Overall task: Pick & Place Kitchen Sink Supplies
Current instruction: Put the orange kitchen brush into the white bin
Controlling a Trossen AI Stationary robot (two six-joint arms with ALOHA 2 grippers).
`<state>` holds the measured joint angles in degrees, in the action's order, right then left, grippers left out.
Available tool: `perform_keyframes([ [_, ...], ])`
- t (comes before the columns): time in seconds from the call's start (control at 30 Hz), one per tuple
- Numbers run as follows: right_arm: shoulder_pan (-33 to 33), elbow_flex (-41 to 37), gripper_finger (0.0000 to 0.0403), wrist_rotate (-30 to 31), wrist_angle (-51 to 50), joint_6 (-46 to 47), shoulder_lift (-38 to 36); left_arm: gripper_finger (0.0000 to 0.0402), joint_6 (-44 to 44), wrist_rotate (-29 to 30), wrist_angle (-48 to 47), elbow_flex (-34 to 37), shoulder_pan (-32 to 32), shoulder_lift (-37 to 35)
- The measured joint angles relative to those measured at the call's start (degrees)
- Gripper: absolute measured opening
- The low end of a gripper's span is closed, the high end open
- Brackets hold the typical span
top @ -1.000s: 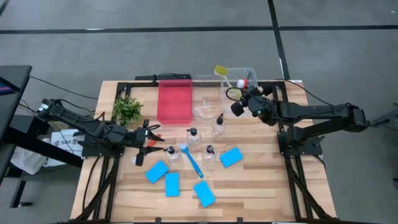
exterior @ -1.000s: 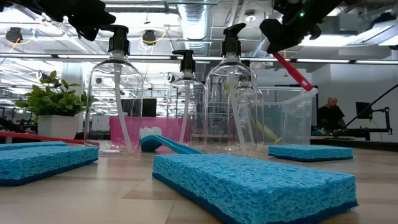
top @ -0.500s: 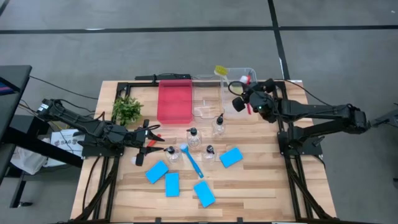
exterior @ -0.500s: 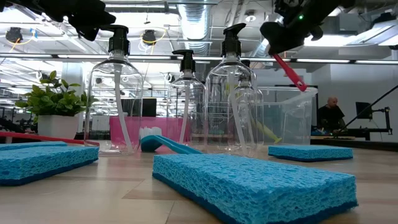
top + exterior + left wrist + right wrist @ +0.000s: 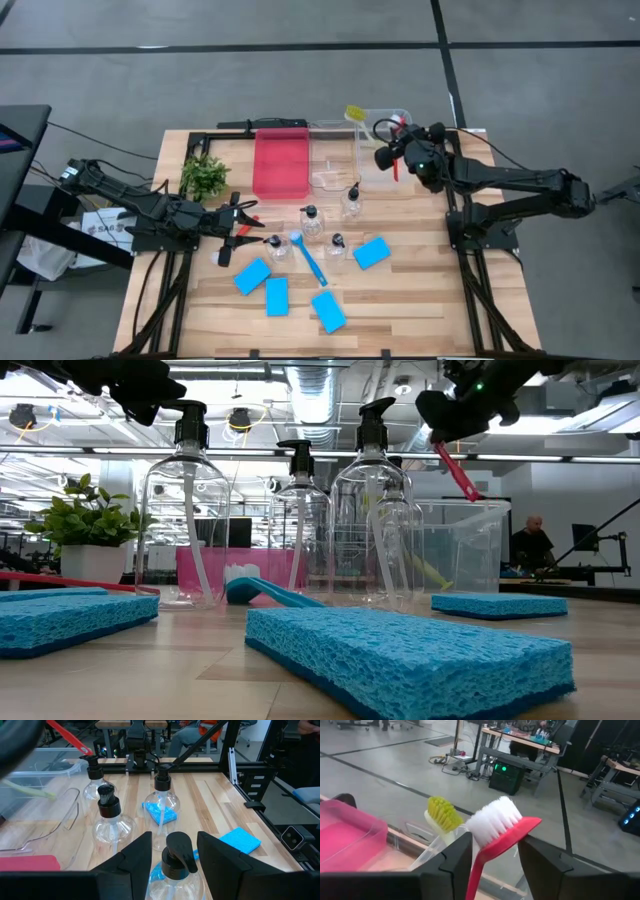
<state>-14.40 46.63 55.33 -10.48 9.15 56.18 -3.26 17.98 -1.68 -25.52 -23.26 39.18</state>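
High view: right gripper [image 5: 395,160] is gripping the red brush [image 5: 397,150] over the far-right clear bin [image 5: 403,114], placing it. Next comes lowering and release. Left gripper [image 5: 243,228], fingers spread, is waiting near a bottle [image 5: 275,246].

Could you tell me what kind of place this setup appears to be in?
Probably a robotics lab or workshop: exposed ceiling ducts, a bare grey floor, and further workbenches with equipment beyond the wooden table.

A: Where's the red brush [image 5: 397,160]?
B: Up off the surface, tilted, white bristles topmost. Yellow-green brush [image 5: 362,124] leans nearby.
A: And the rest?
B: Four clear pump bottles [image 5: 312,220] upright, blue brush [image 5: 309,259] lying flat, four blue sponges [image 5: 372,252] scattered flat
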Motion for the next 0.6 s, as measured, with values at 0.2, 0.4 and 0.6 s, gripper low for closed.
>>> perform_keyframes([
  [0.2, -0.8, 0.0, 0.0175, 0.0, 0.2, 0.1, 0.0, 0.0159, 0.0, 0.0, 0.0, 0.0, 0.0, 0.0],
  [0.4, -0.8, 0.0, 0.0197, 0.0, 0.4, 0.0, 0.0, 0.0159, 0.0, 0.0, 0.0, 0.0, 0.0, 0.0],
  [0.6, -0.8, 0.0, 0.0206, 0.2, 0.4, -0.5, 0.0, 0.0159, 0.0, 0.0, 0.0, 0.0, 0.0, 0.0],
])
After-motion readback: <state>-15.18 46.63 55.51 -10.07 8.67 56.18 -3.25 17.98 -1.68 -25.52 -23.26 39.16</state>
